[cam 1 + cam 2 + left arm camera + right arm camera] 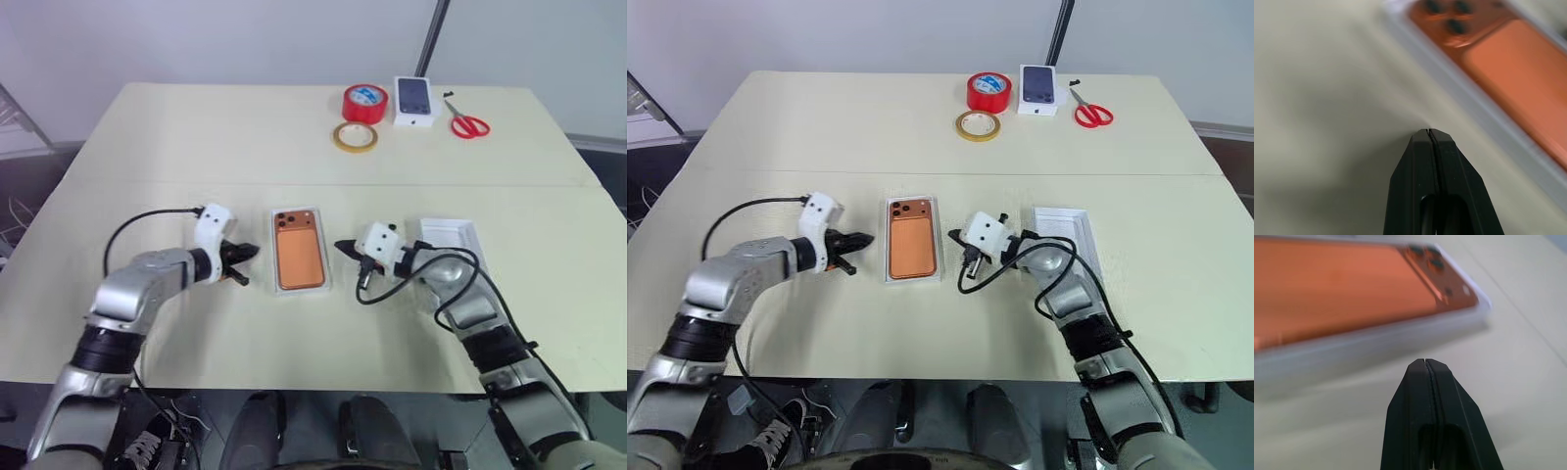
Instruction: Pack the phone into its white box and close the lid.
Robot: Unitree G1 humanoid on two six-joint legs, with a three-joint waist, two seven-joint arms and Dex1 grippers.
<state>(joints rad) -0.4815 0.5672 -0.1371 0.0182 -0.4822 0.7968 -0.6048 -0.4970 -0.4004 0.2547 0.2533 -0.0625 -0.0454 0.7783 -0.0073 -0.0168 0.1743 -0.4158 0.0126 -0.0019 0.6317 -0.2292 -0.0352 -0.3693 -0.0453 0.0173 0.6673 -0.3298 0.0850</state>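
Observation:
The orange phone (299, 253) lies back up inside the white box (300, 291) at the middle of the table, its lenses at the far end. My left gripper (253, 252) is shut and empty, its tips on the table just left of the box. My right gripper (339, 245) is shut too, pointing at the box's right wall from close by. In the wrist views the left gripper's (1429, 131) and the right gripper's (1423, 361) black fingers press together with nothing between them. The lid (453, 235) lies open side up behind my right forearm.
At the table's far side stand a red tape roll (364, 103), a tan tape roll (354, 137), a small white box with a phone picture (414, 101) and red scissors (468, 123). A seam (147, 183) crosses the tabletop.

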